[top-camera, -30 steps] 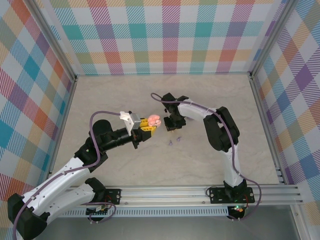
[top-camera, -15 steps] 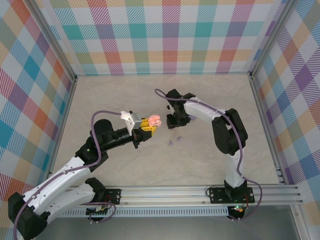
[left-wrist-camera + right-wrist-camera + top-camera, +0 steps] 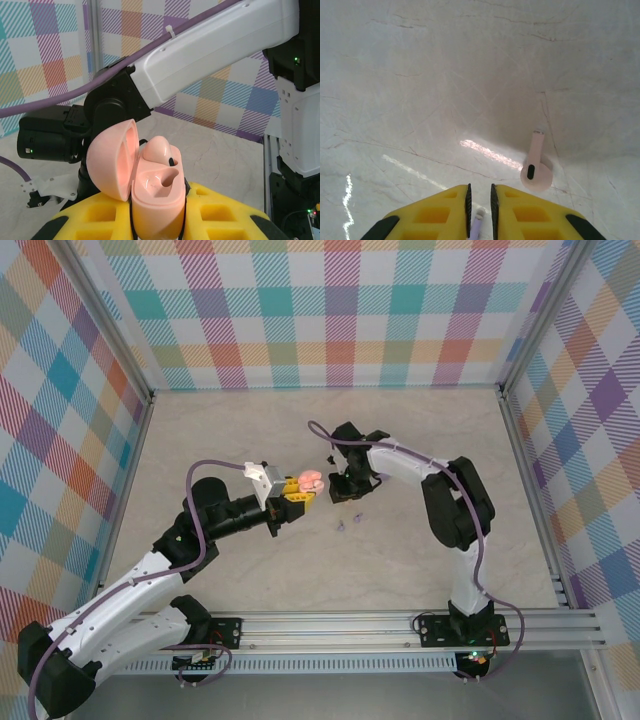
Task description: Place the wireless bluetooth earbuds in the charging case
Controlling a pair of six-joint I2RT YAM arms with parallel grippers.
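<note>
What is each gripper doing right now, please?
Left gripper: closed on the open pink charging case.
Right gripper: partly open and empty, above what looks like a lilac earbud.

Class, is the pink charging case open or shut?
Open: the charging case has its lid swung back, exposing one seated earbud and one empty socket.

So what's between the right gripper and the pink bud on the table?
Bare table from right gripper to bud, in the right wrist view.
</note>
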